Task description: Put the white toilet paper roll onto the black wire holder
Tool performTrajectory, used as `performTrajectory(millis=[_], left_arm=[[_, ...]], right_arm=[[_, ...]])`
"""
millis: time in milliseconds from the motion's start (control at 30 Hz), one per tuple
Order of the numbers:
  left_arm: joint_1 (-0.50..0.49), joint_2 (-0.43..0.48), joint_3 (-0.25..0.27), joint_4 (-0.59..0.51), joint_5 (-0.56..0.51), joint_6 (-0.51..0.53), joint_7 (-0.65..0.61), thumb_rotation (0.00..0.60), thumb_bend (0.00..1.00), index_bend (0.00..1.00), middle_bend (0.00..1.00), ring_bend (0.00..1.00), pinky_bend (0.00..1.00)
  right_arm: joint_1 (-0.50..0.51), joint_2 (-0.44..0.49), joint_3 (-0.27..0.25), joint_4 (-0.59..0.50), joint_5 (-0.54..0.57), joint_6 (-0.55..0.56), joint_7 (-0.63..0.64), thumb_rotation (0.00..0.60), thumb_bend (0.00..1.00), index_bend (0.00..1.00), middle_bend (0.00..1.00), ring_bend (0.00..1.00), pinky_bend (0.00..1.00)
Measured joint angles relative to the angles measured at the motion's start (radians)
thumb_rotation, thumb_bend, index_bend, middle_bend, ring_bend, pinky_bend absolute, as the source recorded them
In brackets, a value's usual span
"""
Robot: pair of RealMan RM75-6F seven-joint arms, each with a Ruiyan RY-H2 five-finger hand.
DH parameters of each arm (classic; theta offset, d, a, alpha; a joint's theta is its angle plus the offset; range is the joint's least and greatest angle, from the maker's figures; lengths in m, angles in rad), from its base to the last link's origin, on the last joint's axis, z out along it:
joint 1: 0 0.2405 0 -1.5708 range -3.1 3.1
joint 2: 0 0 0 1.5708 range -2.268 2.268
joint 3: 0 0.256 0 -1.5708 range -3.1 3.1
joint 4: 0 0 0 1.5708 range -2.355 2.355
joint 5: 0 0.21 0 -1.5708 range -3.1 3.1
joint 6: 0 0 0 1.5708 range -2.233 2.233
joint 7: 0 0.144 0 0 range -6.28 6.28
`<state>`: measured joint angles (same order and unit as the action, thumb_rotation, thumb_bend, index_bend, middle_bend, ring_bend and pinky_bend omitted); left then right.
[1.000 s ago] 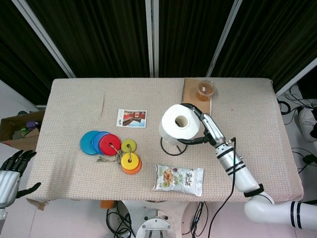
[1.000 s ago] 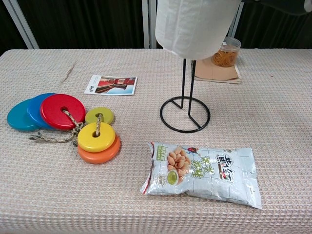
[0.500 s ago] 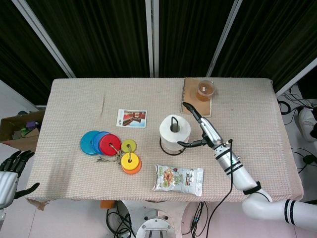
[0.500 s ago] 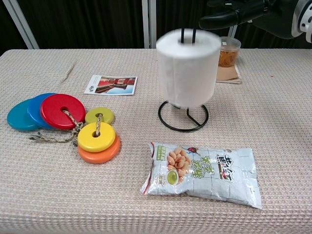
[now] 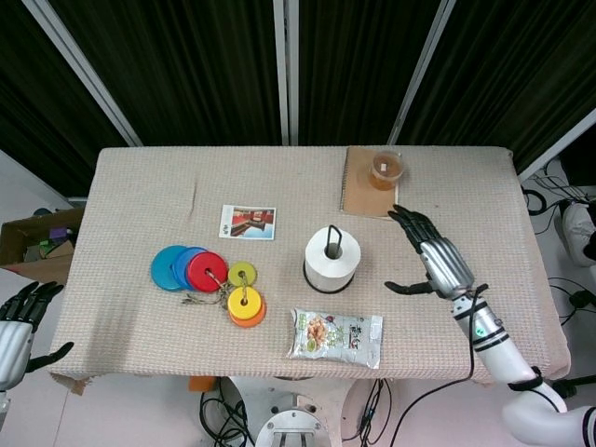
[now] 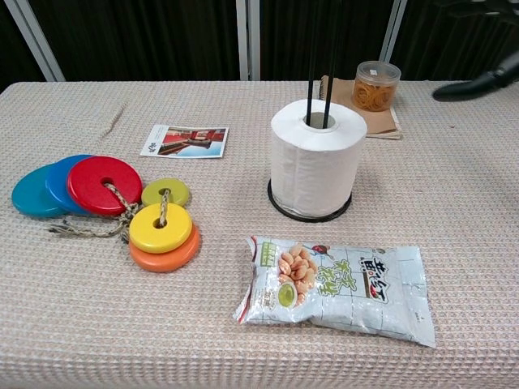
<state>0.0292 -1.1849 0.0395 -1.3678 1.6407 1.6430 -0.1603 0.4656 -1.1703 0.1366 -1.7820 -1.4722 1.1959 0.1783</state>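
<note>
Snacks first: nearest my chest camera lies a nut packet [image 6: 334, 290], flat on the table [image 6: 73, 324], and just beyond it the white toilet paper roll [image 6: 315, 169] stands upright, threaded over the black wire holder [image 6: 322, 61]. I see the holder's round base ring showing under the roll's bottom edge and its two thin rods rising out of the core and off the top of the picture. To the left sits a cluster of coloured discs [image 6: 105, 203] strung on rope, with a photo card [image 6: 185, 140] farther back. Behind the roll is a clear tub of orange snacks [image 6: 376, 85] on a brown pad [image 6: 365, 117].

My chest view catches only a dark sliver of the right hand at its right edge. The head view shows what it cannot: the whole right hand [image 5: 434, 261], fingers spread apart and holding nothing, hovering to the right of the roll and clear of it, nearer the tub's side of the table. From above I also see the holder's looped top poking through the roll's centre.

The left hand [image 5: 20, 321] appears only in the head view, off the table's left edge, fingers apart and empty, well away from the roll.
</note>
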Motion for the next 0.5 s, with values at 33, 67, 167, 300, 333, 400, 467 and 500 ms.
performTrajectory(millis=[33, 67, 167, 300, 333, 400, 467, 500], left_arm=[[0.0, -0.001, 0.0, 0.003, -0.001, -0.002, -0.001, 0.6, 0.06, 0.14, 0.15, 0.1, 0.21], [-0.001, -0.004, -0.001, 0.007, -0.003, -0.005, -0.004, 0.6, 0.06, 0.14, 0.15, 0.1, 0.21], [-0.005, -0.012, -0.001, 0.016, -0.006, -0.015, -0.009, 0.6, 0.06, 0.14, 0.15, 0.1, 0.21], [-0.009, -0.02, -0.001, 0.024, -0.001, -0.015, -0.008, 0.6, 0.06, 0.14, 0.15, 0.1, 0.21], [-0.009, -0.02, -0.001, 0.024, 0.0, -0.015, -0.007, 0.6, 0.06, 0.14, 0.15, 0.1, 0.21], [-0.01, -0.019, -0.001, 0.02, 0.0, -0.013, -0.004, 0.6, 0.06, 0.14, 0.15, 0.1, 0.21], [-0.009, -0.018, -0.002, 0.018, 0.002, -0.008, -0.003, 0.6, 0.06, 0.14, 0.15, 0.1, 0.21], [-0.009, -0.017, -0.001, 0.017, 0.003, -0.007, -0.002, 0.6, 0.06, 0.14, 0.15, 0.1, 0.21]], right_arm=[[-0.041, 0.012, -0.025, 0.009, -0.017, 0.049, -0.081, 0.6, 0.0, 0.0, 0.0, 0.0, 0.0], [-0.074, 0.018, -0.043, 0.018, -0.028, 0.09, -0.138, 0.6, 0.0, 0.0, 0.0, 0.0, 0.0], [-0.174, 0.026, -0.085, 0.064, -0.054, 0.225, -0.275, 0.6, 0.0, 0.0, 0.0, 0.0, 0.0], [-0.289, 0.015, -0.129, 0.173, -0.07, 0.343, -0.306, 0.6, 0.0, 0.0, 0.0, 0.0, 0.0], [-0.33, 0.007, -0.142, 0.22, -0.072, 0.385, -0.285, 0.6, 0.0, 0.0, 0.0, 0.0, 0.0], [-0.389, -0.008, -0.16, 0.294, -0.073, 0.447, -0.241, 0.6, 0.0, 0.0, 0.0, 0.0, 0.0], [-0.445, -0.028, -0.181, 0.37, -0.072, 0.494, -0.183, 0.6, 0.0, 0.0, 0.0, 0.0, 0.0], [-0.461, -0.036, -0.188, 0.397, -0.071, 0.5, -0.16, 0.6, 0.0, 0.0, 0.0, 0.0, 0.0]])
